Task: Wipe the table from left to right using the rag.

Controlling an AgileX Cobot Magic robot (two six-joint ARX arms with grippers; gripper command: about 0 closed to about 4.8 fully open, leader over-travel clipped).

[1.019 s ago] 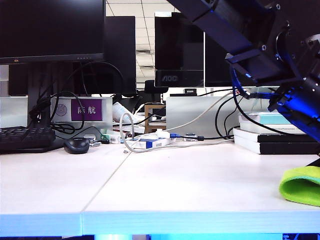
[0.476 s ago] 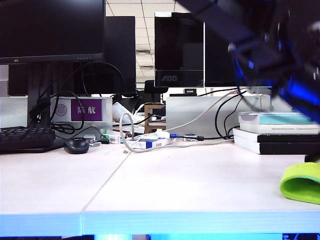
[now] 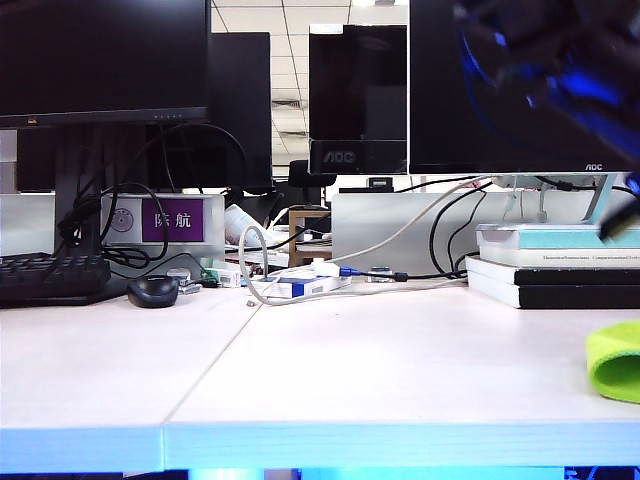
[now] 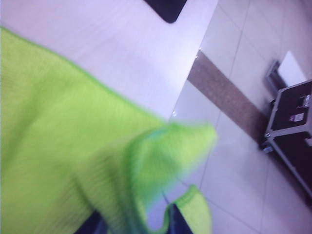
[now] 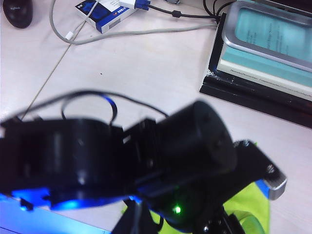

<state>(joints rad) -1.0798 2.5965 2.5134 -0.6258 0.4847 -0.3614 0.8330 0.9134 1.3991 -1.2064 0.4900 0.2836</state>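
Note:
The lime-green rag (image 3: 615, 360) lies at the far right of the white table (image 3: 350, 360), partly cut off by the exterior view's edge. My left arm (image 3: 560, 70) has reached across and shows only as a dark blur with blue at the upper right. In the left wrist view the rag (image 4: 58, 136) fills most of the picture. My left gripper (image 4: 134, 224) is open, its dark fingertips (image 4: 92, 226) apart with a raised fold of rag between them. The left arm's body blocks most of the right wrist view, above the rag (image 5: 253, 204). My right gripper (image 5: 139, 222) is shut.
A keyboard (image 3: 50, 275), a mouse (image 3: 153, 290), cables (image 3: 330, 275) and monitors line the back. A stack of books (image 3: 550, 270) stands behind the rag. Past the table's right edge lie the floor and a black case (image 4: 292, 126).
My left arm has risen toward the upper right and is blurred now. Less of the rag shows, and its near end has shifted toward the right edge.

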